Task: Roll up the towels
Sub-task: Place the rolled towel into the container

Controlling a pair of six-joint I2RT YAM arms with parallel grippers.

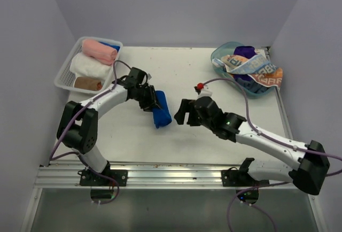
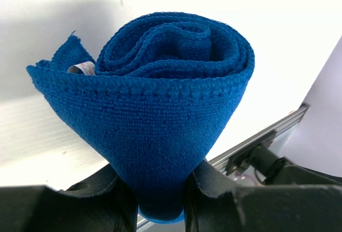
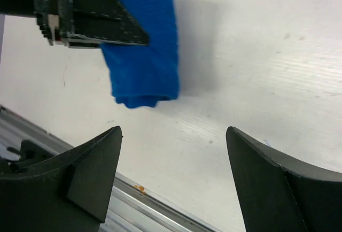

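A rolled royal blue towel is held up over the middle of the table. My left gripper is shut on its middle. In the left wrist view the roll shows its spiral end and narrows where the left gripper pinches it. My right gripper stands open just right of the roll, not touching it. In the right wrist view the blue towel is ahead of the right gripper, with bare table between its fingers. A printed towel and a purple towel sit unrolled at the back right.
The clear teal tub holds the unrolled towels. A white mesh basket at the back left holds rolled pink, white and brown towels. A metal rail runs along the near edge.
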